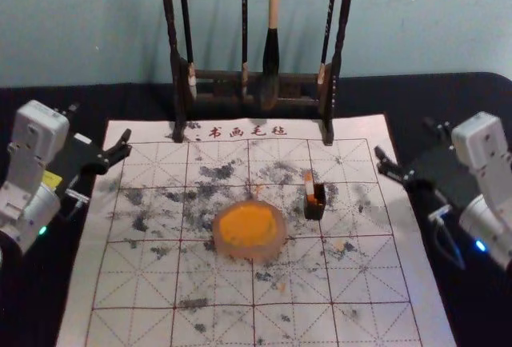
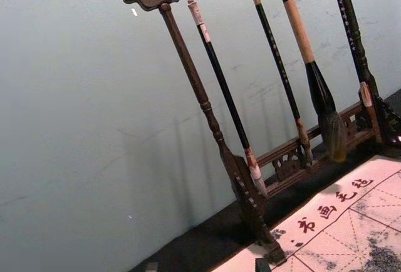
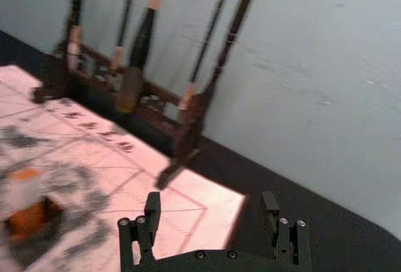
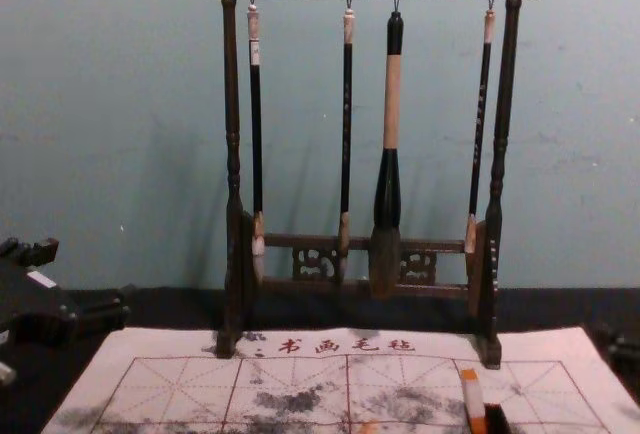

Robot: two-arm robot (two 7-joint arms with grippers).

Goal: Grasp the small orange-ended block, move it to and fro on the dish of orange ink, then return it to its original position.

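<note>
Orange-ended block (image 1: 309, 185) stands, leaning slightly, in a small dark open-topped holder (image 1: 314, 209) on the printed mat (image 1: 136, 319), near the right side of the dish of orange ink (image 1: 247, 225). Right pincer (image 1: 402, 137): at the mat's right edge, fingers spread apart, nothing between them. Left pincer (image 1: 100, 125): at the mat's left edge, well apart from dish and block, tips likewise separated, holding nothing.
</note>
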